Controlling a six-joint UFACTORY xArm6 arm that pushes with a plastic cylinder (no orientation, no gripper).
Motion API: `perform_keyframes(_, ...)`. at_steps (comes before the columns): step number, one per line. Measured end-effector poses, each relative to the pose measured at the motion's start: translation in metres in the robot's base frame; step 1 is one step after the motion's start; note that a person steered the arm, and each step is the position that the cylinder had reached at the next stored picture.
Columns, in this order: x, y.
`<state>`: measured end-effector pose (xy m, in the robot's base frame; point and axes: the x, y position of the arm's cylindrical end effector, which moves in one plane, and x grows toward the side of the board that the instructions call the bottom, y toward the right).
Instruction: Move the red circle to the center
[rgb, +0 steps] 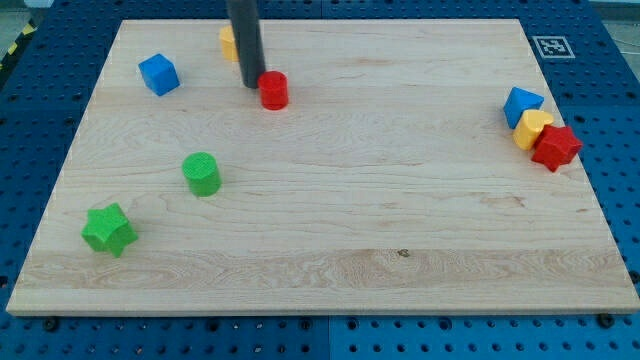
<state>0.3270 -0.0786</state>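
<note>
The red circle (273, 90) is seen at the wooden board's (400, 220) upper left, touching my tip (251, 84) at the tip's three o'clock, nothing being held

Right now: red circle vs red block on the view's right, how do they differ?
The red circle is a round cylinder; the red star has points. The red circle stands alone at the view's top beside my tip; the red star touches the yellow block by the board's right edge. Both are red.
</note>
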Motion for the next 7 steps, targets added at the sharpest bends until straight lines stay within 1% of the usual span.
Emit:
perform_keyframes(1, 0.023, -0.027)
perform_keyframes(2, 0.029, -0.018)
perform_keyframes(4, 0.030, 0.033)
perform_keyframes(6, 0.003, 0.046)
perform_keyframes(7, 0.006, 0.069)
